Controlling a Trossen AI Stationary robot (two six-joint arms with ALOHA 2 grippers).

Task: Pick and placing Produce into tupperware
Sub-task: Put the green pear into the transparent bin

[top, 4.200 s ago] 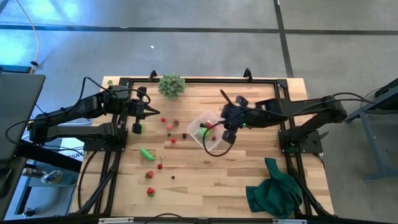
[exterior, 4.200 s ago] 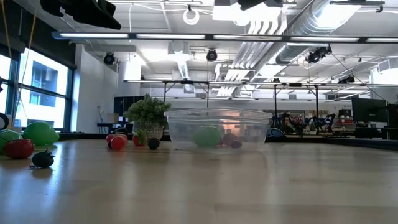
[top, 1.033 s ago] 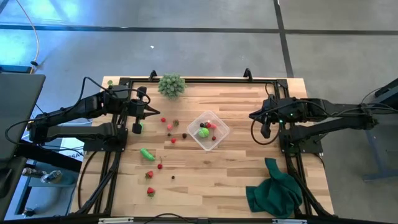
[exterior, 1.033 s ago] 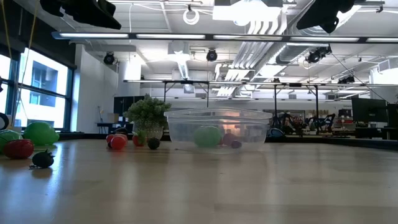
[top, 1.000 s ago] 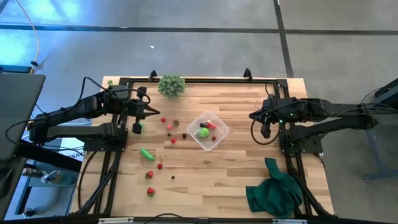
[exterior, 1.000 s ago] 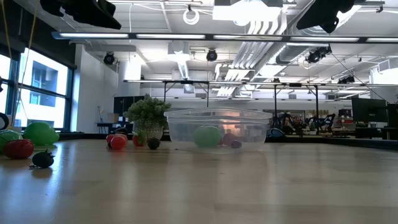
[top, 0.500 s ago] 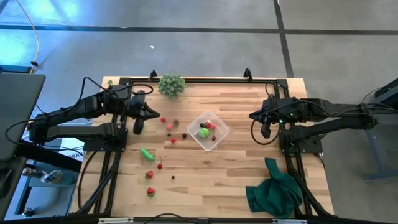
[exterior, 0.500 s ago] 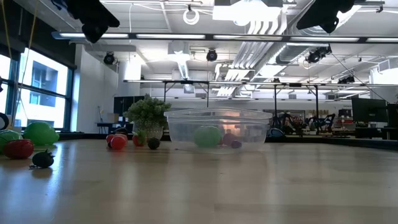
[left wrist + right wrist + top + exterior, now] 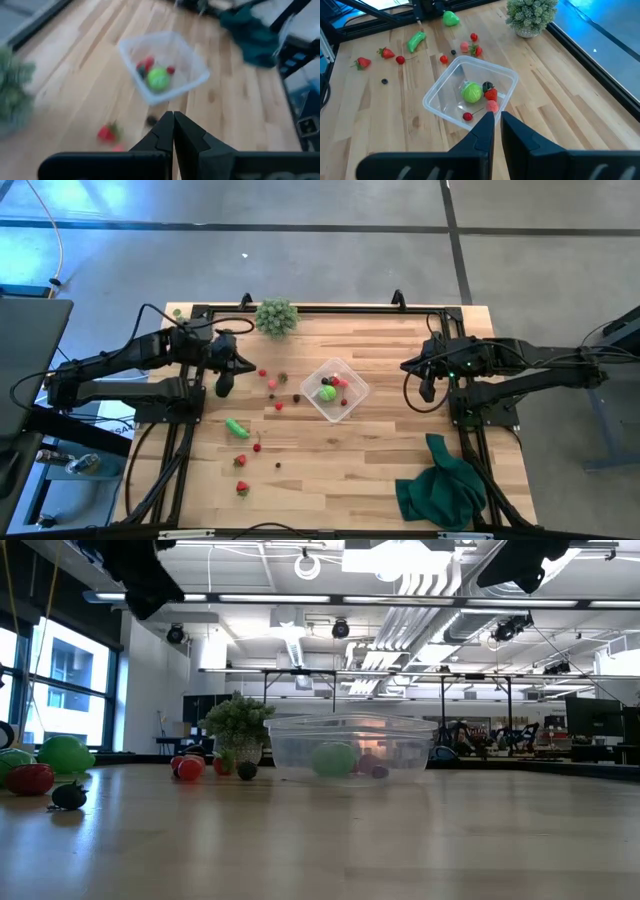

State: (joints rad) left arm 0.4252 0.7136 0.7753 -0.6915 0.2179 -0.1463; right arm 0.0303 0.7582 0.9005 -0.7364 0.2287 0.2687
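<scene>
the tupperware [image 9: 335, 389] is sitting mid-counter [image 9: 390, 470], corners turned diamond-wise to the edges, holding a green ball [image 9: 327, 392] and a few red berries [image 9: 491, 94]. more produce is lying loose to its left: red pieces [image 9: 273, 383], a green oblong [image 9: 237, 427] lying slantwise, a dark berry [image 9: 384, 81]. a bushy plant [image 9: 275, 316] is standing at the far edge, a green cloth [image 9: 440, 492] at the near right corner. the left gripper [image 9: 254, 364] is hovering above the loose pieces, pressed together, empty. the right gripper [image 9: 402, 367] is waiting right of the tupperware, nearly closed, holding nothing.
</scene>
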